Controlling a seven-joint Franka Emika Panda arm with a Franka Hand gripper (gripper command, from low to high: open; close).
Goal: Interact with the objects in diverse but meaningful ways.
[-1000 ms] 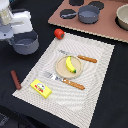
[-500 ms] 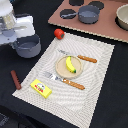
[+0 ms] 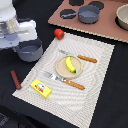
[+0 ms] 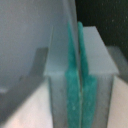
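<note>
On the striped mat (image 3: 95,60) a plate (image 3: 60,70) holds the yellow banana (image 3: 70,64). The grey pot (image 3: 30,51) lies beside it, under the gripper (image 4: 76,95), whose green pads (image 4: 71,75) are pressed together.

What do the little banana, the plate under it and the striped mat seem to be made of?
The banana looks like smooth moulded plastic, evenly yellow. The plate beneath it is tan and matte, possibly wood or plastic; too small to tell. The striped mat looks like woven cloth, going by its fine stripes and soft edge.

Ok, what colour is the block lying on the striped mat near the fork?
Yellow, with a red mark on top; the block shows best in the exterior view.
</note>
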